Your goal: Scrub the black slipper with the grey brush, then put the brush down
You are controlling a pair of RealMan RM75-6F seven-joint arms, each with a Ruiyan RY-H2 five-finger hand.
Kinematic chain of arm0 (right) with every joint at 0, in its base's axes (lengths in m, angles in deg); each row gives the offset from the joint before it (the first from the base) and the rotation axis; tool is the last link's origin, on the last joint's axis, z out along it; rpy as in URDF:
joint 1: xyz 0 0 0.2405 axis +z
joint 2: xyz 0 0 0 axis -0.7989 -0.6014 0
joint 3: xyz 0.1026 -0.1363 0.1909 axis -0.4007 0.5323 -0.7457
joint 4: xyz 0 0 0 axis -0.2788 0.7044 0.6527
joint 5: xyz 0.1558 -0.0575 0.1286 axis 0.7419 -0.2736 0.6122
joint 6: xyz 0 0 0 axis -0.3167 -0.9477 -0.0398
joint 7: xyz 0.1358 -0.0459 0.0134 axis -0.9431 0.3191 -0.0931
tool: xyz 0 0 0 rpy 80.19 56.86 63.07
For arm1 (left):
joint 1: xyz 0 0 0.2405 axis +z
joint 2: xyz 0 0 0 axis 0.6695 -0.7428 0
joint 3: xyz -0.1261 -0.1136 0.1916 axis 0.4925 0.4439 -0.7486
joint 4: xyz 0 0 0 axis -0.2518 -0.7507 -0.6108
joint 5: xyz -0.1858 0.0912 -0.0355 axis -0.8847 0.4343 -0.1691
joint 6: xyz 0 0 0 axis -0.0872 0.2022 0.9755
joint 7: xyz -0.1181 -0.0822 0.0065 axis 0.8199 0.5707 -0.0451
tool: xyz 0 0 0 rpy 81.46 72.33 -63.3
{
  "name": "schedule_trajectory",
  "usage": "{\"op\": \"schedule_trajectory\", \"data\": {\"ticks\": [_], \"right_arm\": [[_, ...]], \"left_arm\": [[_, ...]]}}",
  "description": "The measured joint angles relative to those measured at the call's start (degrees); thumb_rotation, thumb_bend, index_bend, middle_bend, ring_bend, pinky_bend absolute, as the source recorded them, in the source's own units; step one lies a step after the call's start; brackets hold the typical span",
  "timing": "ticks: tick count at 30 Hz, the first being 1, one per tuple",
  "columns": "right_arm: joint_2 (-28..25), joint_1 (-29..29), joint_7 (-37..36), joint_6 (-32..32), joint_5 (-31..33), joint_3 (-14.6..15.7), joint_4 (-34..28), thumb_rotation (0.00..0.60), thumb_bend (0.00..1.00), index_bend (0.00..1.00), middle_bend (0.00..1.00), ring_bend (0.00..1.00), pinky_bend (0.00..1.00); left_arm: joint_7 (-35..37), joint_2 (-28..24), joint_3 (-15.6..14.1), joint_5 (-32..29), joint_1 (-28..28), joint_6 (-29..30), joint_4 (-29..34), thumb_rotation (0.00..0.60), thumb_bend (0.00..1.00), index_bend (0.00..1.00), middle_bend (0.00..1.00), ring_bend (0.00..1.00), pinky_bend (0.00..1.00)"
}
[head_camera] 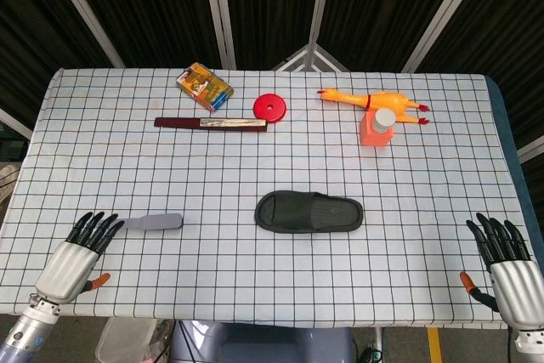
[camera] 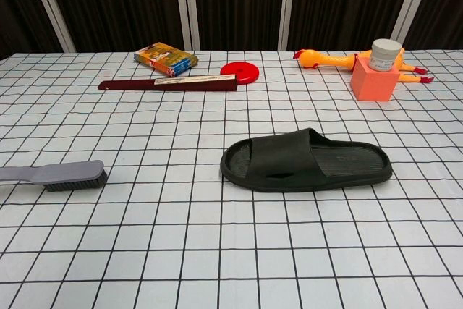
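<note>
Nothing done yet: brush (head_camera: 155,223) lies at slipper's (head_camera: 309,212) 9 o'clock, left hand (head_camera: 81,252) and right hand (head_camera: 508,263) both spread, empty.

The head view looks steeply down over the whole table (head_camera: 102,176); the chest view sits lower and nearer, still well above the table, looking down at a shallower angle. Both share the tabletop's middle and far side.

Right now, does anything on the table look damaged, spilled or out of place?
Nothing stands out. The black slipper lies flat and whole, the grey brush lies bristles down by the left hand, and the right hand is open.
</note>
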Motion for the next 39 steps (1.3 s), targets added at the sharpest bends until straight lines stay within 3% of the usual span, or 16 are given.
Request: {"op": "schedule_trajectory", "data": {"ticks": [5,7,10,17,27,39], "right_arm": [[-0.2,-0.1,-0.4,-0.2,0.1,0.0,0.1,0.6,0.34,0.0,0.0,0.0,0.0],[-0.2,-0.1,-0.8,-0.3,0.2,-0.1,0.0,0.6,0.34,0.0,0.0,0.0,0.0],[-0.5,-0.2,-1.4,-0.2,0.9,-0.2,0.1,0.6,0.34,0.0,0.0,0.0,0.0],[-1.4,0.3,-1.9,2.2,2.4,-0.1,0.2,0.6,0.34,0.0,0.0,0.0,0.0],[-2.7,1.4,-1.5,5.7,3.9,0.2,-1.1,0.6,0.34,0.0,0.0,0.0,0.0],[-2.9,1.6,-2.0,6.1,4.5,-0.1,-1.0,0.6,0.34,0.0,0.0,0.0,0.0]], "left_arm": [[0.3,0.2,0.4,-1.0,-0.2,-0.9,-0.1,0.6,0.03,0.0,0.06,0.03,0.07],[0.5,0.5,0.6,-1.6,-0.4,-1.7,-0.2,0.6,0.07,0.02,0.14,0.12,0.16],[0.6,1.6,1.5,-3.0,-1.1,-3.4,-0.8,0.6,0.16,0.15,0.31,0.26,0.27],[-2.2,7.3,6.8,-7.4,-4.0,-6.0,-8.0,0.6,0.29,0.25,0.4,0.34,0.35],[-2.5,18.1,10.7,-10.9,-9.4,-10.1,-16.3,0.6,0.25,0.28,0.38,0.34,0.36],[-4.0,18.6,10.3,-12.2,-9.9,-10.2,-14.9,0.6,0.19,0.27,0.38,0.34,0.38]]}}
